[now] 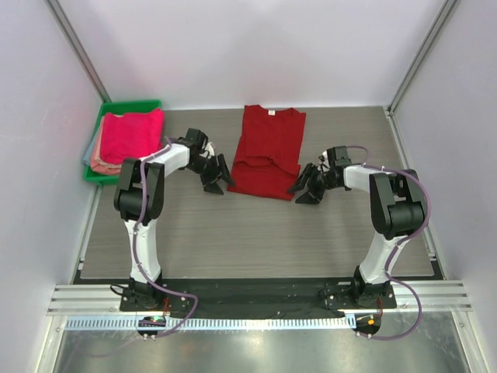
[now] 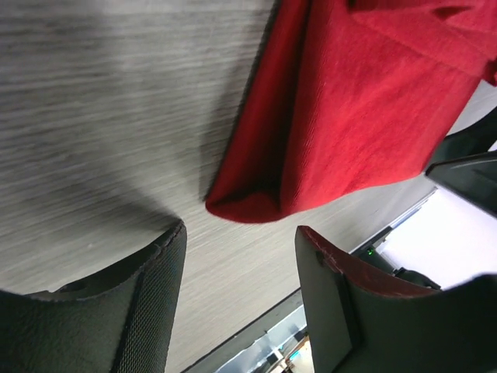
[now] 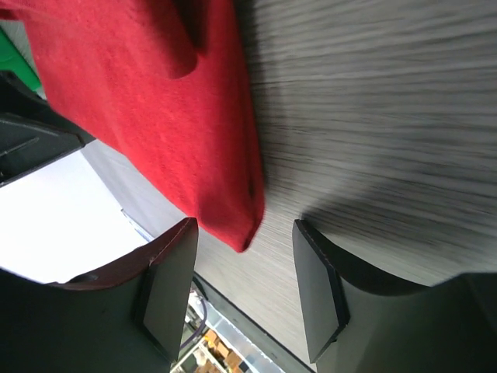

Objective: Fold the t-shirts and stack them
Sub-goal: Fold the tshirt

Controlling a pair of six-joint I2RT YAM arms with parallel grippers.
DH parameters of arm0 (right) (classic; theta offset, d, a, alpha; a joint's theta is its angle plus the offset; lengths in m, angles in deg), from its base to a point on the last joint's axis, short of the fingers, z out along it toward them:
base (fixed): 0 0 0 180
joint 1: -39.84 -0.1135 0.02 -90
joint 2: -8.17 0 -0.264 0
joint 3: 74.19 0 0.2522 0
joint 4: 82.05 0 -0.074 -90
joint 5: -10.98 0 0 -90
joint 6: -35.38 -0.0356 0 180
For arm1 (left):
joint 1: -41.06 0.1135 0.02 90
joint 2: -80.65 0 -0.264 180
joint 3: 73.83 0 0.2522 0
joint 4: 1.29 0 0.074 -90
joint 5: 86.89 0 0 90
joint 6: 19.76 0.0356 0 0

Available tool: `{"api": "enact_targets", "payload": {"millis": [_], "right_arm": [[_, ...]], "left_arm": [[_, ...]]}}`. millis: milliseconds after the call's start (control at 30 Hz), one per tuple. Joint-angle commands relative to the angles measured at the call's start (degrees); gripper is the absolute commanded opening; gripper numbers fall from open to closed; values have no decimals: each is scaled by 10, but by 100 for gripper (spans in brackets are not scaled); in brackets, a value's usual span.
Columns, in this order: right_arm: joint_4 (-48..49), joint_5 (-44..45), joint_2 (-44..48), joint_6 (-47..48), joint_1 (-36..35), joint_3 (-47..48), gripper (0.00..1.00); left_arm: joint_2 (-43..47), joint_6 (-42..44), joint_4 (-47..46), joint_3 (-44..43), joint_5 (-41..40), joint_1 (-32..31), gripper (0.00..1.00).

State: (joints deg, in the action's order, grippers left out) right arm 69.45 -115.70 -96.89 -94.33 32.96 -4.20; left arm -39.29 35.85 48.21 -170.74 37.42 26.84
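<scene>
A deep red t-shirt (image 1: 266,151) lies folded lengthwise at the table's middle back, its small white label at the far collar. My left gripper (image 1: 218,180) is open and empty just left of its near left corner, which shows in the left wrist view (image 2: 256,203) just ahead of the jaws. My right gripper (image 1: 307,189) is open and empty just right of the near right corner (image 3: 241,225), which sits between the fingertips without being held. A bright pink t-shirt (image 1: 130,134) lies on top of a salmon and a grey one.
The green plastic tray (image 1: 104,116) holding the folded pile stands at the far left against the wall. Metal frame posts rise at both back corners. The table's black front edge runs near the arm bases.
</scene>
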Motion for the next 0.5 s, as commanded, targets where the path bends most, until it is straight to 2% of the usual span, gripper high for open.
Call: {"api": "enact_targets", "payload": {"millis": [0, 267, 300, 367, 467], "right_arm": [[16, -3, -13, -21, -14, 13, 57], [19, 2, -30, -26, -26, 22, 53], [18, 3, -31, -26, -26, 26, 52], [16, 5, -32, -27, -29, 27, 50], [9, 9, -31, -25, -30, 27, 44]], "left_arm": [[-10, -9, -19, -20, 14, 2, 59], [-32, -12, -25, -32, 16, 2, 44], [-33, -13, -27, -31, 16, 2, 37], [-33, -16, -29, -26, 15, 2, 31], [-30, -18, -32, -16, 12, 4, 7]]}}
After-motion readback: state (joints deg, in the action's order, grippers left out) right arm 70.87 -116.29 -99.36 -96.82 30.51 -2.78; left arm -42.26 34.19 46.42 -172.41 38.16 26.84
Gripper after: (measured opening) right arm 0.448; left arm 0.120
